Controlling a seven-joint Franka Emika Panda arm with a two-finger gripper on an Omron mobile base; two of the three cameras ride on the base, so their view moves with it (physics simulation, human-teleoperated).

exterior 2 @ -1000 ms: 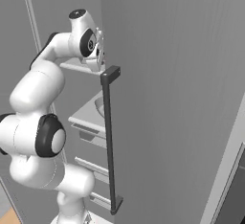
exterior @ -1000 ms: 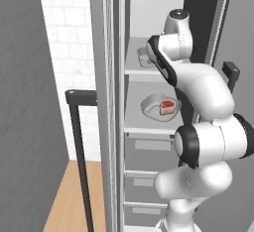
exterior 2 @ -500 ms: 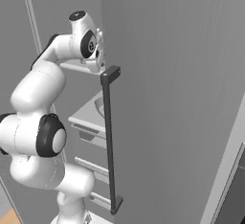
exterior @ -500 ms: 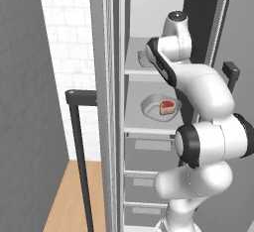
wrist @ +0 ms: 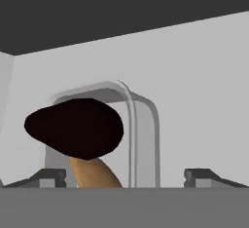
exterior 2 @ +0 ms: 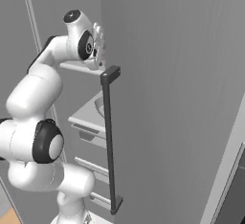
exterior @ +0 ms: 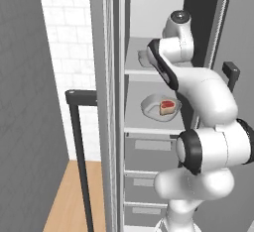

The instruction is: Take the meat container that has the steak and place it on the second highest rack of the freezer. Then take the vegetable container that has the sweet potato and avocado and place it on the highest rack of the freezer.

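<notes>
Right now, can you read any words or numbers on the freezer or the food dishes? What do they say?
There are none to read.
The freezer, its black handle, the meat container with the steak, and the vegetable container with the avocado and sweet potato are all plain, with no words, labels or numbers.

A: What crowds the freezer (exterior: pixel 119 127)?
B: On the top shelf (exterior: pixel 141 71) the tray (wrist: pixel 143 124) with the avocado (wrist: pixel 73 128) and sweet potato (wrist: pixel 92 172) sits just ahead of the open gripper (wrist: pixel 124 176), with open space above it.
A: And lower?
B: The dish (exterior: pixel 158 108) with the steak (exterior: pixel 167 108) sits left of the middle of the second shelf; the shelf's right side is hidden. The arm fills the right of the opening, and the door's black handle (exterior 2: pixel 109 141) stands near it.
</notes>
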